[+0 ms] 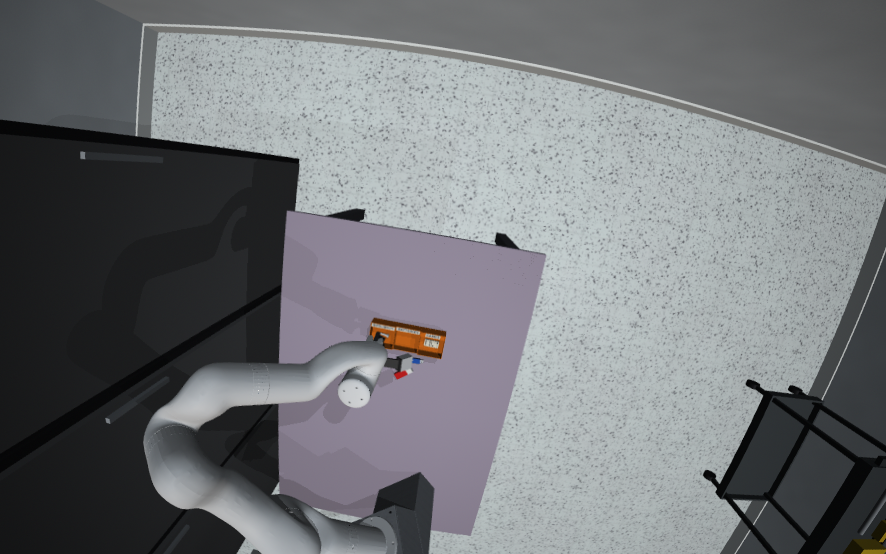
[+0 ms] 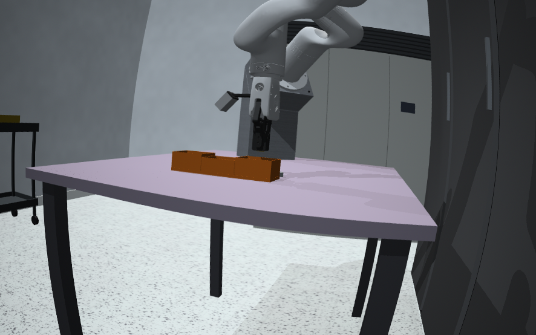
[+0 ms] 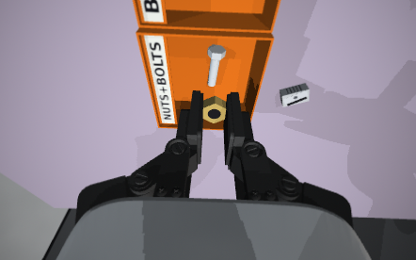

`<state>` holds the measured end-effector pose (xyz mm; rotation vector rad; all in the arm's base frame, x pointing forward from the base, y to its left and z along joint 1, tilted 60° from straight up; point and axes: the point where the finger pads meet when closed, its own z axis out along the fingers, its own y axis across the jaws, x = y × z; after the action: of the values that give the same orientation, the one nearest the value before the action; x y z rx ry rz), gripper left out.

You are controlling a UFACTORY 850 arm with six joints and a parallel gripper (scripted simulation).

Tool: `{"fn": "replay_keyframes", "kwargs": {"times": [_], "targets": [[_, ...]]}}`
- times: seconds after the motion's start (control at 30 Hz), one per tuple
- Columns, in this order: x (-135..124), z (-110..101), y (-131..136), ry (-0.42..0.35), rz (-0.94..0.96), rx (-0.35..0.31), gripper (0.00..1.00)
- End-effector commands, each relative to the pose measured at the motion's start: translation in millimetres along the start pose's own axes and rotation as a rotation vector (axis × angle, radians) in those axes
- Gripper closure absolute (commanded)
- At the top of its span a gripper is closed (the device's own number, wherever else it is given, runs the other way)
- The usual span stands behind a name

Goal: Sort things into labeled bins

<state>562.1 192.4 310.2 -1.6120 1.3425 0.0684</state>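
Three joined bins (image 1: 408,337) are counted on one table (image 1: 433,426). One nut (image 3: 214,113), one bolt (image 3: 215,63) and one small grey block (image 3: 295,94) are seen in the wrist view; one red piece (image 1: 402,374) and one blue piece (image 1: 417,360) are seen from above
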Motion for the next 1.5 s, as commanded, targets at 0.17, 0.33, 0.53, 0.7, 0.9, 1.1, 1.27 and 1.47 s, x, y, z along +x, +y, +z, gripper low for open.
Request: {"fn": "replay_keyframes", "kwargs": {"times": [0.17,0.33,0.53,0.7,0.9,1.1,1.27,1.47], "targets": [[0,19,0,0.000,0.000,0.001,1.00],[0,25,0,0.000,0.000,0.001,1.00],[0,33,0,0.000,0.000,0.001,1.00],[0,33,-1,0.000,0.000,0.001,1.00],[0,33,0,0.000,0.000,0.001,1.00],[0,33,0,0.000,0.000,0.001,0.70],[0,33,0,0.000,0.000,0.001,0.70],[0,33,0,0.000,0.000,0.001,0.70]]}}
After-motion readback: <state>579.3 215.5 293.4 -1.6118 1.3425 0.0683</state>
